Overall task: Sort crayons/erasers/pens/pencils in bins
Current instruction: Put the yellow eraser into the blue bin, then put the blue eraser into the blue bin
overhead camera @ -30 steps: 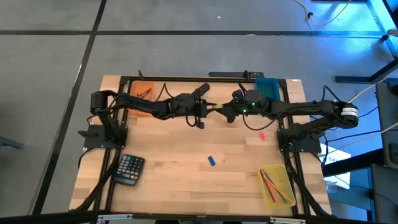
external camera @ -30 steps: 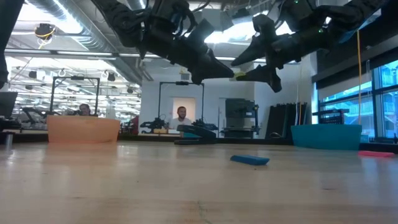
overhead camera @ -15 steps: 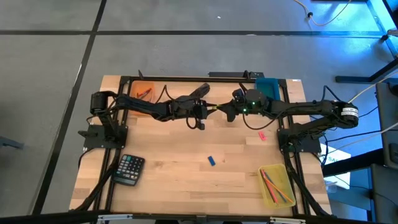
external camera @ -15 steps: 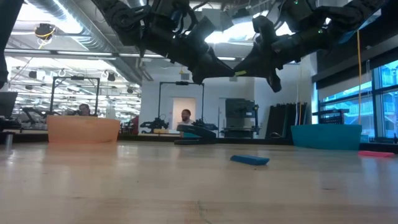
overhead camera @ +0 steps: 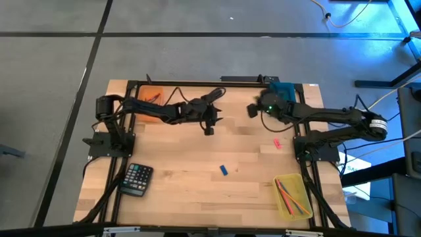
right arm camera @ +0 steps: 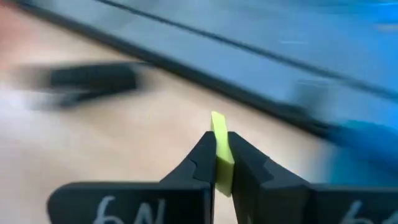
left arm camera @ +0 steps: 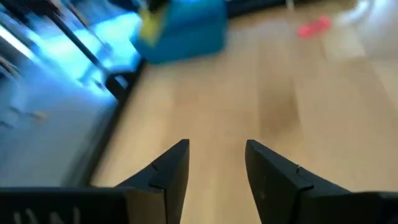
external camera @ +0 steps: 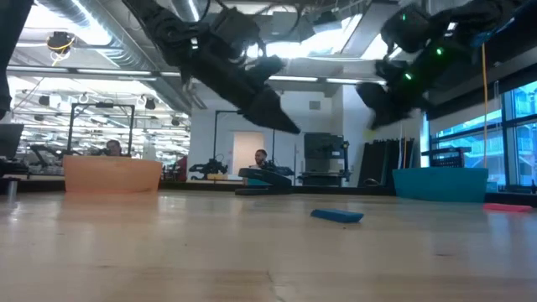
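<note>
A yellow eraser (right arm camera: 219, 148) is in my right gripper (right arm camera: 219, 163), which is shut on it in the air left of the teal bin (overhead camera: 283, 89). My left gripper (overhead camera: 209, 126) hangs open above the table's far middle, nothing between its fingers (left arm camera: 171, 168). A blue eraser (overhead camera: 224, 170) lies flat mid-table and a pink eraser (overhead camera: 277, 143) lies flat toward the right. The orange bin (overhead camera: 151, 97) at the far left holds reddish sticks. The yellow bin (overhead camera: 293, 196) at the near right holds several long coloured sticks. My right gripper pinches the yellow eraser's two flat faces (right arm camera: 221, 163) between its two fingers. The eraser's free end (right arm camera: 217, 123) sticks out beyond the fingertips. The fingers slant down toward the table's far left. The eraser is lifted clear of the table.
A black calculator (overhead camera: 136, 179) lies at the near left. A black bar-shaped thing (overhead camera: 242, 79) lies along the far edge. The black arm frames (overhead camera: 108, 135) stand at both table sides. Bare wood stretches across the middle and near part of the table.
The two grippers met over the table's far middle with the yellow eraser between them. My right gripper has shut on the eraser, and my left gripper has opened and let go. My right gripper has then carried the eraser toward the table's right edge, nearer the teal bin.
</note>
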